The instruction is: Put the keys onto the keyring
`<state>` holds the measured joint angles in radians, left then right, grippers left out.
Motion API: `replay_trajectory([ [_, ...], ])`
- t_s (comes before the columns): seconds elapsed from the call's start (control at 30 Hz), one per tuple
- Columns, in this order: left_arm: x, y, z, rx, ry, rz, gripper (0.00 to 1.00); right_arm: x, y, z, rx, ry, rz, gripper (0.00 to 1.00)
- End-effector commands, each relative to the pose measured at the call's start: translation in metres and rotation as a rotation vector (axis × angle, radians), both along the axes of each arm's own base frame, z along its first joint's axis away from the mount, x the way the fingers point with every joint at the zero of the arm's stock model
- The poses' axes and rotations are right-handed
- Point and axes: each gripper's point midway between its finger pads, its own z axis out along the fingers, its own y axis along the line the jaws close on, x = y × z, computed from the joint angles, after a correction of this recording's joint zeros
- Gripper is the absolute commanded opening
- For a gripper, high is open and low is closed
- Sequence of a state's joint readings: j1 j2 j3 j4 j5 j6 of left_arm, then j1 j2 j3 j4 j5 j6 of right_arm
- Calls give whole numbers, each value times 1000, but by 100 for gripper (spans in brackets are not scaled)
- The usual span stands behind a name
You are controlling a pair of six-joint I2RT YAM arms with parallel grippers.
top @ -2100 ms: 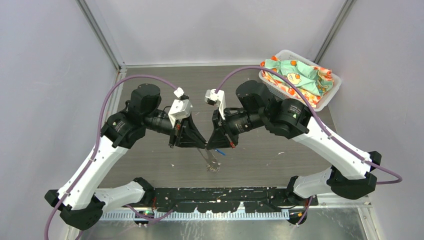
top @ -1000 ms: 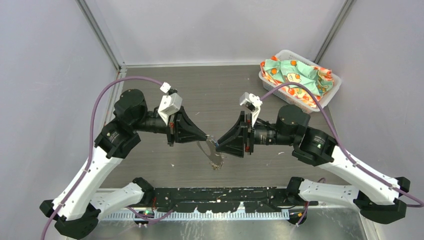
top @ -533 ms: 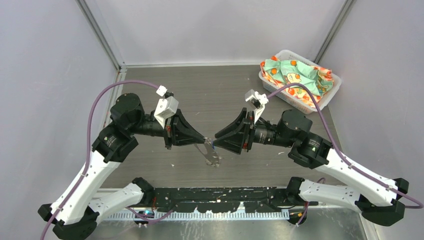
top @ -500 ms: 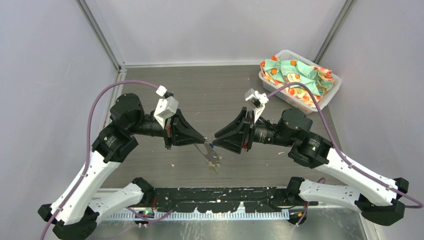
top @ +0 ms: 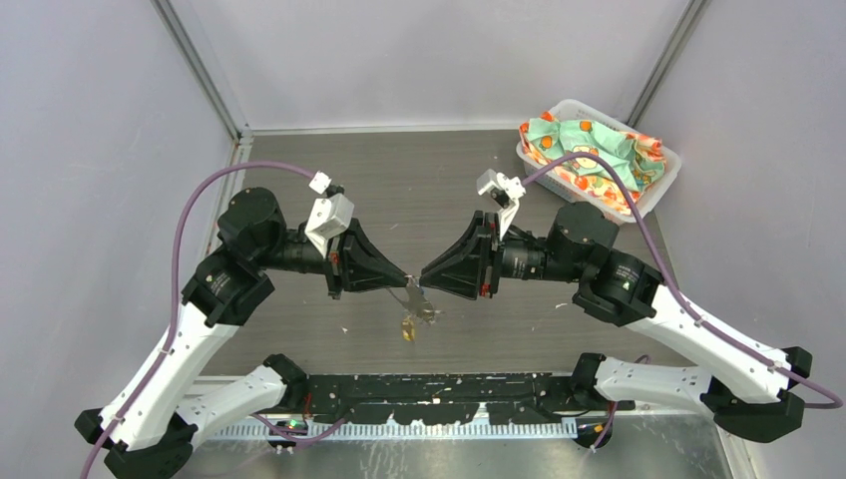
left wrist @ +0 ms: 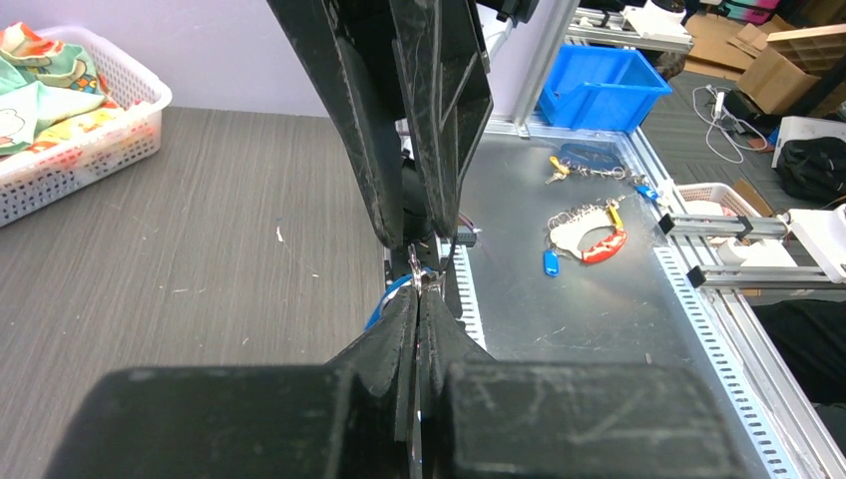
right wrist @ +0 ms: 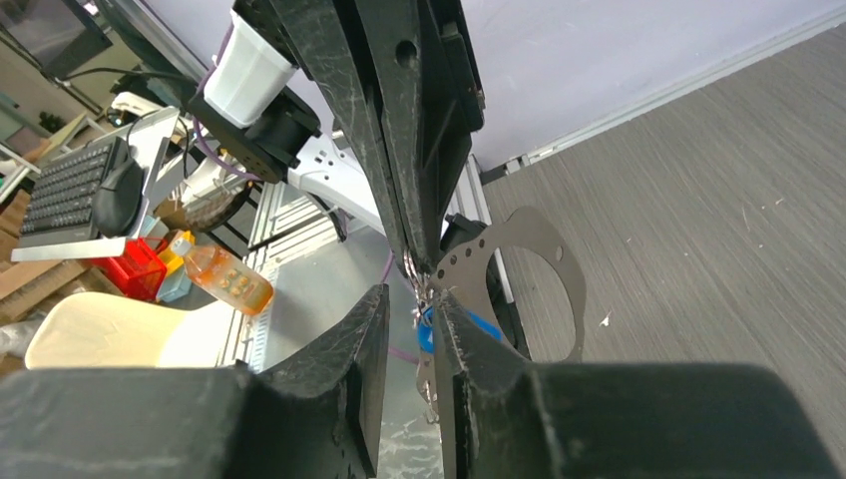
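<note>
My left gripper (top: 407, 284) is shut on the keyring (top: 419, 303), a flat, curved metal plate that hangs below my fingertips above the table's near middle. A yellow-orange key (top: 407, 327) dangles at its bottom. In the left wrist view my jaws (left wrist: 419, 299) pinch a thin metal strip, and a blue key (left wrist: 384, 299) shows just beyond them. My right gripper (top: 423, 282) meets the left one tip to tip. In the right wrist view it (right wrist: 409, 309) stands open by a narrow gap, with the blue key (right wrist: 427, 334) and silver ring links hanging between the fingers.
A white basket (top: 653, 195) of patterned cloth stands at the far right corner, also in the left wrist view (left wrist: 110, 130). The black base rail (top: 439, 384) runs along the near edge. Beyond it is a metal bench with another bunch of keys (left wrist: 589, 225).
My right gripper has opened slightly at the left fingertips. The ring, which hung long and slanted, now looks shorter, with the yellow-orange key showing beneath it.
</note>
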<state>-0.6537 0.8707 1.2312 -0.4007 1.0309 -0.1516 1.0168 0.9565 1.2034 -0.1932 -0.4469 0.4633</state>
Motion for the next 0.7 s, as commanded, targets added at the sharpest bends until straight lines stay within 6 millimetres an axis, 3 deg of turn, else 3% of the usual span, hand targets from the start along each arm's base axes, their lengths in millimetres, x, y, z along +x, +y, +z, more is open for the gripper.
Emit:
replay_trajectory([
  [0.0, -5, 2, 16, -49, -50, -3, 0, -5, -4, 12, 15, -28, 21, 28],
  [0.23, -4, 2, 16, -50, -47, 0, 0, -4, -3, 11, 12, -20, 19, 13],
  [0.4, -3, 2, 16, -52, -49, 4, 0, -3, 0, 7, 4, -10, 20, 12],
  [0.53, -3, 2, 17, -53, -51, 5, 0, -2, -1, 6, 3, -7, 14, 1],
  [0.67, -2, 2, 16, -55, -55, 9, 0, -2, -2, 4, -4, 2, 10, 1],
])
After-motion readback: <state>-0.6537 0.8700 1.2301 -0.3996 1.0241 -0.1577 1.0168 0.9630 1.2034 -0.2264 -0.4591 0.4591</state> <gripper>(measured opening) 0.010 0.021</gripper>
